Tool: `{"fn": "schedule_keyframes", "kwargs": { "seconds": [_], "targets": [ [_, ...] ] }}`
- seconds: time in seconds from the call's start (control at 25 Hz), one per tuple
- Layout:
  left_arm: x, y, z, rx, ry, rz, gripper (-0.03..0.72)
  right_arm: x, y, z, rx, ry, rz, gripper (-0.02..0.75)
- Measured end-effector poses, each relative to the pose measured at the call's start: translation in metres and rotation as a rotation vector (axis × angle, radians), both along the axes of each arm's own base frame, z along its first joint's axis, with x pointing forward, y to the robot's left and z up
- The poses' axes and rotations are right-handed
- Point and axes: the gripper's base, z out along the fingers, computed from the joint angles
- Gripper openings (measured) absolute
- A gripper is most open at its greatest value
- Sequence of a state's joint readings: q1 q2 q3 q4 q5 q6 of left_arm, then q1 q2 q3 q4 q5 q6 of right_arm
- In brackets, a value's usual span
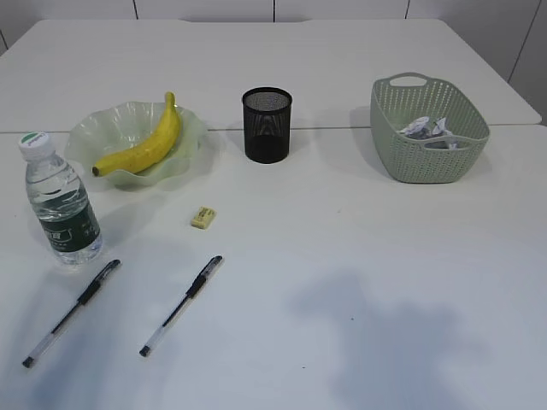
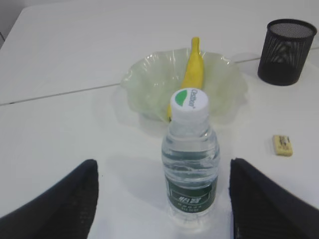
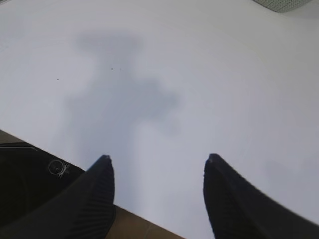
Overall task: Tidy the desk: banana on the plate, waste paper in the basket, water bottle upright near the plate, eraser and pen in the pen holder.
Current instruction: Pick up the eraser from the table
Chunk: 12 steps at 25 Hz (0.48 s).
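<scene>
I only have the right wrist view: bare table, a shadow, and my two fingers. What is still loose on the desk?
Observer: Two pens lie flat on the near left of the table, and a yellow eraser sits between them and the pen holder.
Operator: Is the banana done?
Observer: Yes, the banana lies in the green plate.
Operator: And the bottle?
Observer: The water bottle stands upright just in front of the plate; in the left wrist view it stands between the open left gripper fingers, untouched.
Operator: Paper?
Observer: Crumpled paper is already in the basket.
</scene>
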State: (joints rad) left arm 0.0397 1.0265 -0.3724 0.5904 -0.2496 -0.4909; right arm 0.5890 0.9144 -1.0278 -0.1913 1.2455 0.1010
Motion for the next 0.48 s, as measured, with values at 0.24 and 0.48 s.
{"fn": "schedule_keyframes", "kwargs": {
  "seconds": [0.24,0.48],
  "targets": [
    [0.0,-0.018,0.011,0.092,0.155,-0.016,0.58,0.0,0.0,0.0,0.0,0.0,0.0,0.428],
    [-0.009,-0.038,0.013,0.081,0.331,-0.015,0.558,0.0,0.0,0.0,0.002,0.001,0.0,0.428]
  ]
}}
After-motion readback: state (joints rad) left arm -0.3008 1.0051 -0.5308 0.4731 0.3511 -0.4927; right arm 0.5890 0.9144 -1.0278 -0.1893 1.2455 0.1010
